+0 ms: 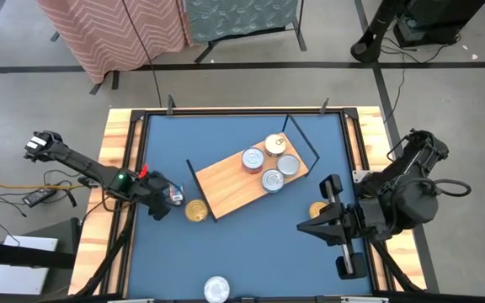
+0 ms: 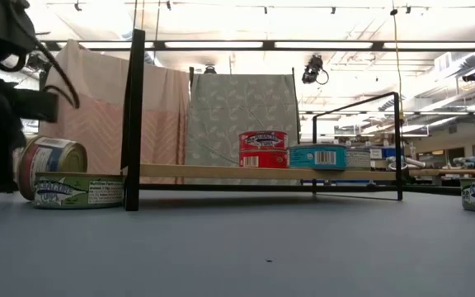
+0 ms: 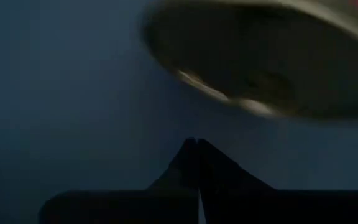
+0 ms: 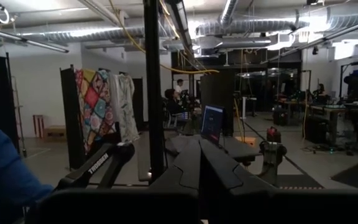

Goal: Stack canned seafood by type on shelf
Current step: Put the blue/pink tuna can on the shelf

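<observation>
The light-wood shelf (image 1: 230, 185) lies slanted mid-table and carries several tins: a silver one with a red side (image 1: 253, 158), a gold one (image 1: 275, 144) and two silver ones (image 1: 288, 165) (image 1: 272, 179). In the low view the red tin (image 2: 262, 148) and a blue-labelled tin (image 2: 317, 156) stand on the board (image 2: 221, 172). Left of the shelf, a tin on its edge (image 2: 52, 161) leans on a flat gold-lidded, green-labelled tin (image 2: 77, 191) (image 1: 196, 210). My left gripper (image 1: 162, 202) is shut beside them. My right gripper (image 1: 306, 225) is shut high above the table. My left gripper (image 3: 197, 146) reaches down from the table's left, with its shut fingertips close to the tilted tin (image 1: 175, 195). Whether they touch it, I cannot tell. My right gripper touches nothing.
A silver tin (image 1: 215, 289) lies at the table's near edge. Black wire frames (image 2: 134, 120) (image 2: 398, 144) stand at both shelf ends. The blue table has a wooden rim (image 1: 116, 143). Open blue surface lies between the shelf and the near edge.
</observation>
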